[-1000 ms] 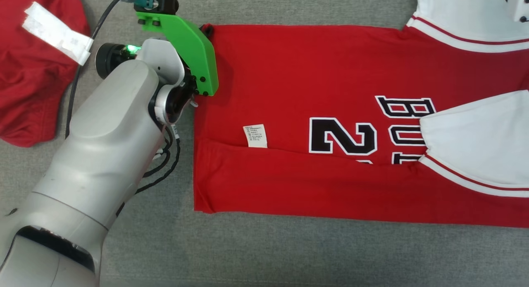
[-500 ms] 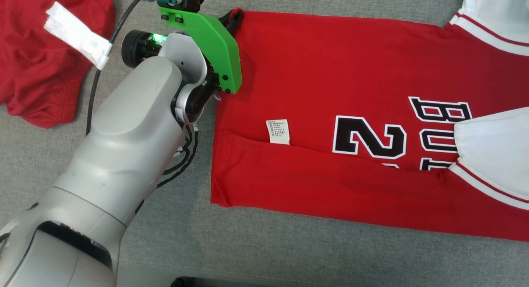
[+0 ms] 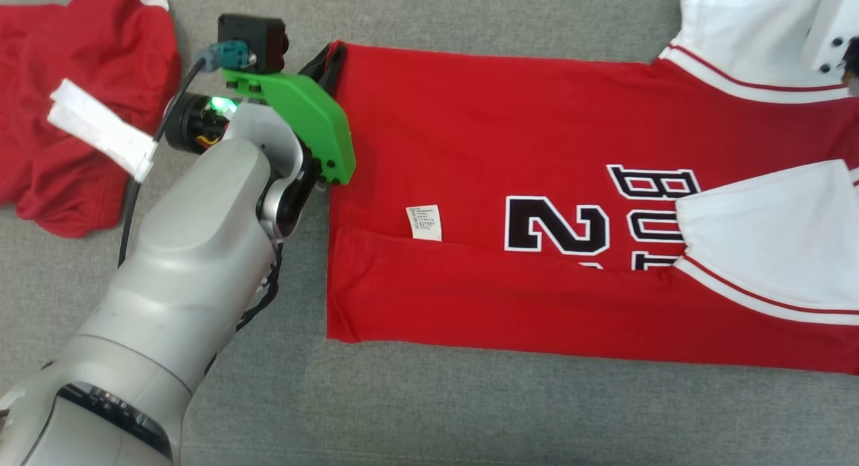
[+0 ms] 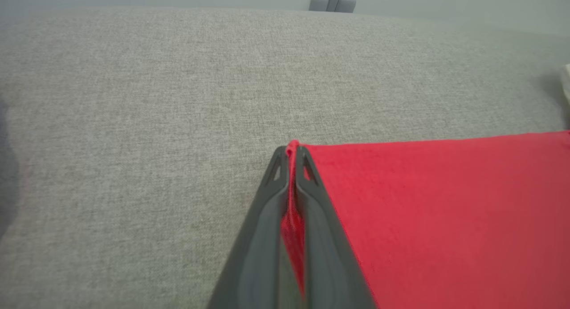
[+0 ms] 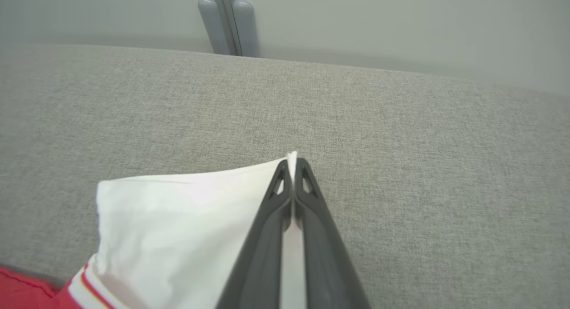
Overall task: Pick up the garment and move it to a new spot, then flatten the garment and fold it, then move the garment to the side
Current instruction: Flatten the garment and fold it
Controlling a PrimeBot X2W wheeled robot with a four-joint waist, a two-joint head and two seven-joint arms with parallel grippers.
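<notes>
1. Head view: the red garment point(image 3: 510, 150) lies spread on the grey cloth-covered table point(image 3: 429, 412), its near edge already turned over. The left fingers point(image 3: 327, 62) meet its far hem corner, and the body stretches away to their right. A second red garment point(image 3: 67, 117) sits crumpled just to their left, close to the arm's cable.

2. Left wrist view: the left fingers point(image 4: 267, 220) are pressed together on a thin sliver of red hem, with the rest of the garment point(image 4: 445, 211) flat to their right. The bite is narrow and close to the corner. It could slip out if the lift starts sharply.

3. Right wrist view: the right fingers point(image 5: 267, 237) are clamped on the edge of the white sleeve point(image 5: 178, 220), which billows to their left over bare table point(image 5: 423, 166). Only the sleeve appears caught, so it may stretch while the body lags. If the two arms rise or travel unevenly, the fold could skew or the turned near edge could fall open.
</notes>
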